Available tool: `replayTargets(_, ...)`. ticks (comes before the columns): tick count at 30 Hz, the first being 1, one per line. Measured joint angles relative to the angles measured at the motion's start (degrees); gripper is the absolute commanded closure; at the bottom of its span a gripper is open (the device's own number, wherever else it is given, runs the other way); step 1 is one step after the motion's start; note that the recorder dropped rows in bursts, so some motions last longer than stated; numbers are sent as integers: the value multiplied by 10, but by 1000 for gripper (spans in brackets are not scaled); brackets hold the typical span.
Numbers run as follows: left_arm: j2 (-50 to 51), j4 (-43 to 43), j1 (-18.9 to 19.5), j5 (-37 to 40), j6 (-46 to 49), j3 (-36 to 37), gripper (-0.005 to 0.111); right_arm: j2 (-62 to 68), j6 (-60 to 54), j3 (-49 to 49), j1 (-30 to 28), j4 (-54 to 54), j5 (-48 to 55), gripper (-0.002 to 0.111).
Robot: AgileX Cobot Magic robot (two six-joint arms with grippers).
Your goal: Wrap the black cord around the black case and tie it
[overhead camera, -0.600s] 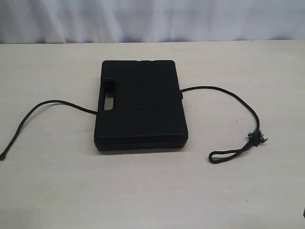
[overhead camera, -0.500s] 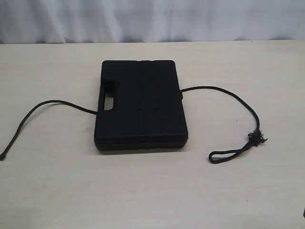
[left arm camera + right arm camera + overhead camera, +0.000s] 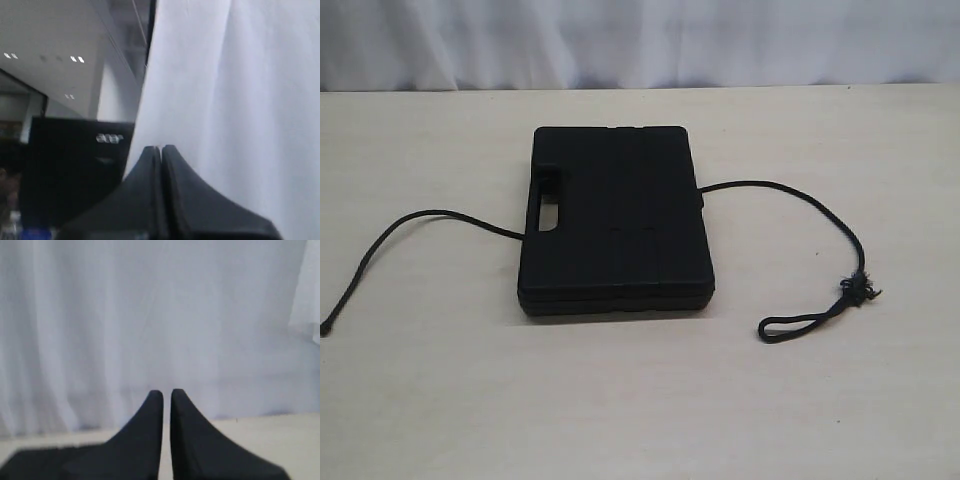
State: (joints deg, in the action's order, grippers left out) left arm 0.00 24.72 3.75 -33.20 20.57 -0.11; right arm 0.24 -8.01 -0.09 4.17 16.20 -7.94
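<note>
Black case [image 3: 616,220] lies flat mid-table [image 3: 640,410]; black cord [image 3: 752,183] passes beneath it, ends trailing left and right, knotted loop at right; nothing has shifted in the past moment; left gripper [image 3: 162,150] and right gripper [image 3: 166,395] clenched, empty, raised clear; wrapping judged not begun.

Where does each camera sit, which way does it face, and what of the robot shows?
Exterior: above, looking down on the table, black case and black cord; no robot shows.
Left wrist: behind the shut left tool, facing curtain and dark monitor.
Right wrist: behind the shut right tool, facing curtain beyond the table.
All share the curtain.
</note>
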Motion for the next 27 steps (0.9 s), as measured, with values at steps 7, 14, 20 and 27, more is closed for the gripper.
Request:
replayTargets(7,1,3,0,-74,-234,0,107,0,85,0,1,94,-137,103)
replayTargets(14,64,-127,0,196,-340,-79,107,15,274,-42,6,-45,-90,103)
replayTargets(20,406,-134,0,500,-267,-378,107,277,242,-290,6,-134,139,103)
replayTargets(27,650,-81,0,558,-263,-512,107,529,218,-395,6,-106,332,103)
